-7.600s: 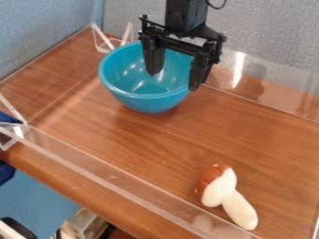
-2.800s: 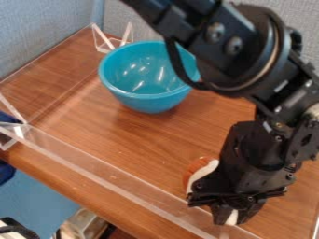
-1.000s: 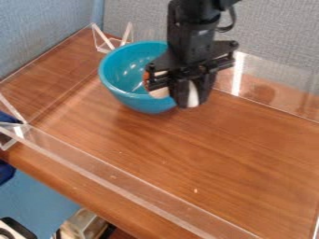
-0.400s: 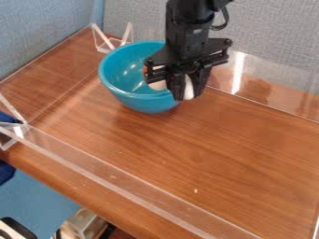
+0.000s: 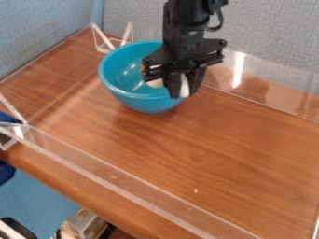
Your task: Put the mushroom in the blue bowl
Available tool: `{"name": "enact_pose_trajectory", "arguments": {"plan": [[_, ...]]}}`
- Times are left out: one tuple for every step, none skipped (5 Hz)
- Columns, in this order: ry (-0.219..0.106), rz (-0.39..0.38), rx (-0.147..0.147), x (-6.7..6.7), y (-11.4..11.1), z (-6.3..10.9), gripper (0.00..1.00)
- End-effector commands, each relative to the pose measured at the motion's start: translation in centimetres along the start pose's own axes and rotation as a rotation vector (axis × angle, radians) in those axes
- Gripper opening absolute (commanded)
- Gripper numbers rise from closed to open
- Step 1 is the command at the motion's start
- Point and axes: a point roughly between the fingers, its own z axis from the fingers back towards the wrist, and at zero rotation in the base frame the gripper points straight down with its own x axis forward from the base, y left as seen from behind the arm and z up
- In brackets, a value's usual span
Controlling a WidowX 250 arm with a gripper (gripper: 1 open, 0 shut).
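The blue bowl stands at the back left of the wooden table. My gripper points almost straight down over the bowl's right rim. Its black fingers are shut on the mushroom, whose cream stem shows between them at about rim height. The reddish cap is mostly hidden by the fingers. Whether the mushroom touches the bowl I cannot tell.
Clear acrylic walls fence the table on all sides. A clear triangular stand sits behind the bowl at the back left. A blue object pokes in at the left edge.
The gripper picked the mushroom up from the front right of the table and carried it to the bowl. Over the last second it edged left and slightly up over the bowl's right rim.
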Motion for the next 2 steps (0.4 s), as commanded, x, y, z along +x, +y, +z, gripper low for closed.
{"name": "enact_pose_trajectory", "arguments": {"plan": [[-0.046, 0.022, -0.044, 1.69, -0.72, 0.80, 0.00], [-0.054, 0.023, -0.044, 2.11, -0.84, 0.42, 0.00]]}}
